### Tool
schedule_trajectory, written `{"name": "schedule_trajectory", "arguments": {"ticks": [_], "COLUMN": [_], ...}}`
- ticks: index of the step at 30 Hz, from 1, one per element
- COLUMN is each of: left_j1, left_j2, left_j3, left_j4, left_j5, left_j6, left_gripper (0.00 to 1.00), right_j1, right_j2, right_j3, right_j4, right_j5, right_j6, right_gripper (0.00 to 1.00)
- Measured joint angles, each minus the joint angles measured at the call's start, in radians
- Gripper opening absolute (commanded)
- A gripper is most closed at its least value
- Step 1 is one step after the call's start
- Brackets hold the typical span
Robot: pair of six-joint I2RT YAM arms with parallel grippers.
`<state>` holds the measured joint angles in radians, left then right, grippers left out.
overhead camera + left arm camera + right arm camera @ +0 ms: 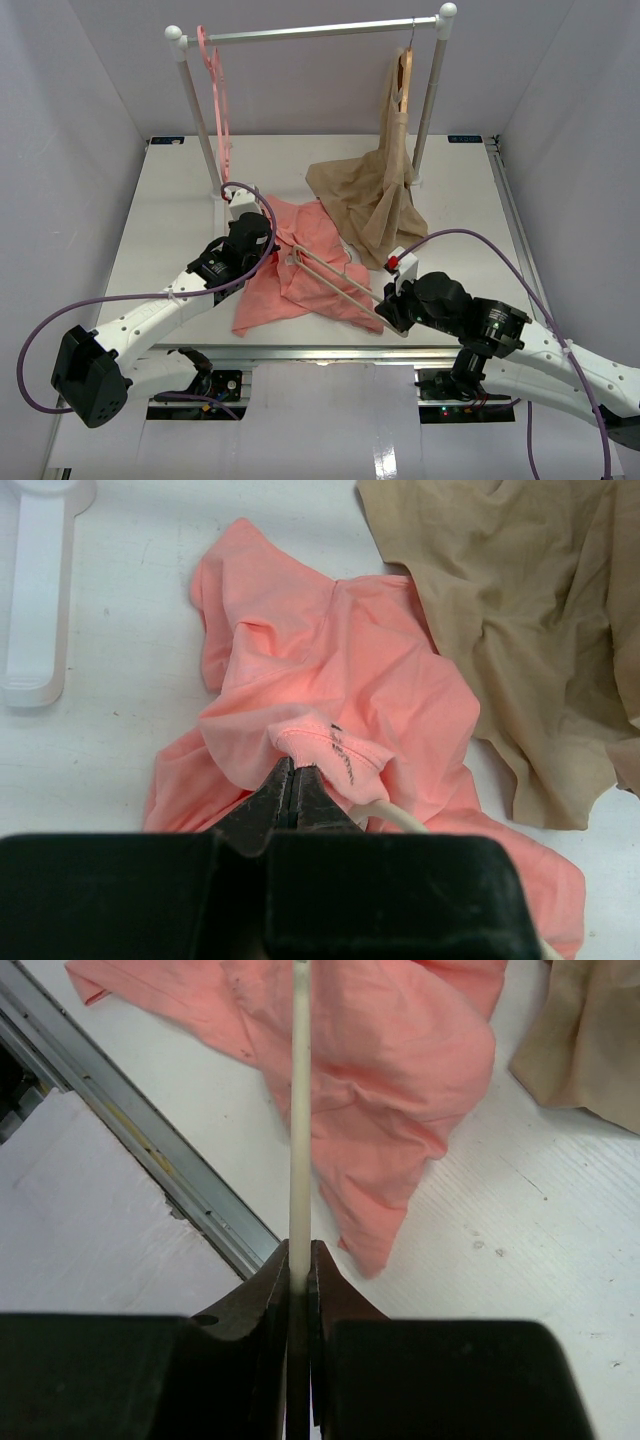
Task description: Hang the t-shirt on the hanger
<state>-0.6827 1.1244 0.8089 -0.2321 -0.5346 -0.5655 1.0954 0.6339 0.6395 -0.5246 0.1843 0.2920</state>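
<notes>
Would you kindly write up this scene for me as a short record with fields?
left gripper: shut on a fold of the t-shirt
right gripper: shut on the hanger bar
t-shirt: crumpled on the table
hanger: held over the t-shirt, far end in plain view
beige garment: on the wooden hanger, hem draped on the table
pink hanger: on the rail, bare

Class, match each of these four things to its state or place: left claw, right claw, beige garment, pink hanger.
1. left claw
2. right claw
3. beige garment
4. pink hanger

A. hangs at the left end of the rail
B. shut on the hanger
C. shut on the t-shirt
D. draped from the wooden hanger onto the table

Pairs: 1-C, 2-B, 3-D, 4-A
</notes>
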Motion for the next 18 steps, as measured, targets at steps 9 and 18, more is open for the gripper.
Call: {"name": "schedule_trajectory", "arguments": {"ticks": [9, 18], "left_j1": [0.000, 0.000], "left_j2": [0.000, -0.004], "left_j3": [0.000, 0.000], "left_j4": [-0.002, 0.000], "left_j5": [0.006, 0.092], "left_j6": [0.000, 0.003], "left_gripper": [0.00, 0.00], "right_j1": [0.006, 0.023], "right_j2": [-0.008, 0.118], "right_j3": [0.000, 0.054], "right_j4": [-0.003, 0.038], "right_j5": [0.030, 0.049], "right_j6": [-0.001, -0.047], "right_gripper": [0.08, 0.08]}}
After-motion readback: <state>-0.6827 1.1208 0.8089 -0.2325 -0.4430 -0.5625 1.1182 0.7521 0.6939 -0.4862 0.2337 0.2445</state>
